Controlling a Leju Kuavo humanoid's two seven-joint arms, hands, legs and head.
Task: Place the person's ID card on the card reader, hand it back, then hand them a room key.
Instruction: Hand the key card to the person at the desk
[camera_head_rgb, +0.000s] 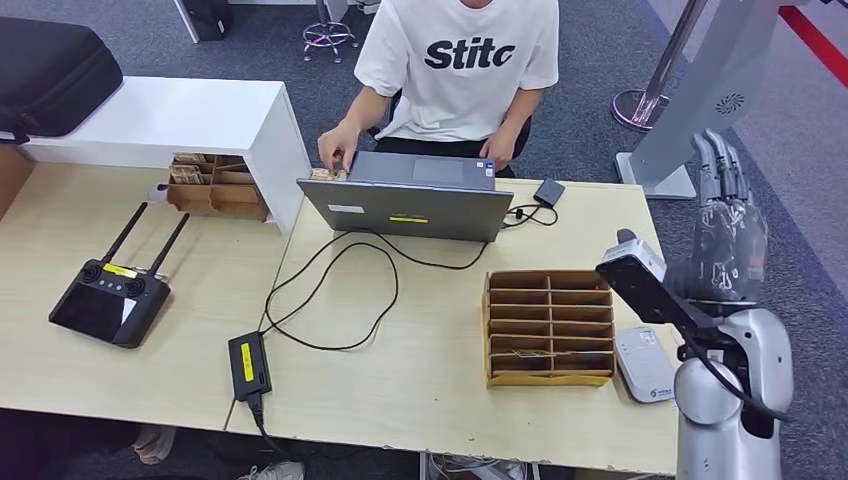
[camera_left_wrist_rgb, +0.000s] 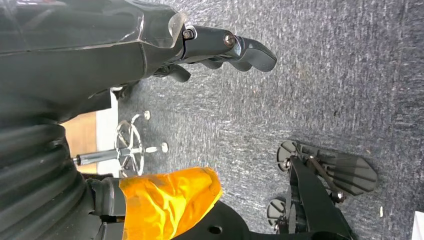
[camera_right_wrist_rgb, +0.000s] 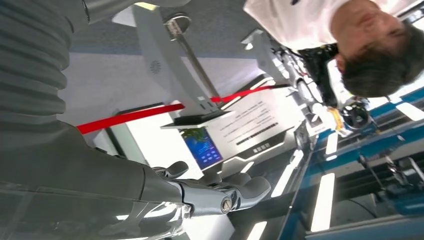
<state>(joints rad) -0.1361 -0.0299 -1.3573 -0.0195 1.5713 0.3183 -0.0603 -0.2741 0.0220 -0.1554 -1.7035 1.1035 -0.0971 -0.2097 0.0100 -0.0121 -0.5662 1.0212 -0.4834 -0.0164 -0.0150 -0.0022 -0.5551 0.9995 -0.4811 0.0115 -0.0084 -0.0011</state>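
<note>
Pale wood made up the bench (camera_head_rgb: 430, 340) in front of me, and across it sat a person (camera_head_rgb: 460, 70) in a white T-shirt, one hand (camera_head_rgb: 335, 150) resting by the back edge of a grey laptop (camera_head_rgb: 410, 205). My right hand (camera_head_rgb: 725, 235) was raised upright beyond the bench's right end, its fingers straight, apart and holding nothing; the right wrist view showed the same fingers (camera_right_wrist_rgb: 235, 192) stretched out with nothing between them. My left hand (camera_left_wrist_rgb: 150, 50) hung down over grey carpet (camera_left_wrist_rgb: 320, 90), fingers loosely extended and holding nothing.

Near my right arm lay the white card reader (camera_head_rgb: 643, 365), flat on the bench just to the right of a brown slotted card rack (camera_head_rgb: 548, 328), almost touching it. I could not make out an ID card anywhere, nor tell whether the rack's slots held key cards.

A black cable (camera_head_rgb: 340, 290) looped from the laptop down to a black power brick (camera_head_rgb: 248, 365) with a yellow label near the front edge. On the left of the bench rested a black remote controller (camera_head_rgb: 110, 300) with 2 antennas. Behind it stood a white box shelf (camera_head_rgb: 190, 120) with a black case (camera_head_rgb: 50, 70) at its left end, and a second wooden rack (camera_head_rgb: 215, 185) tucked underneath it.
</note>
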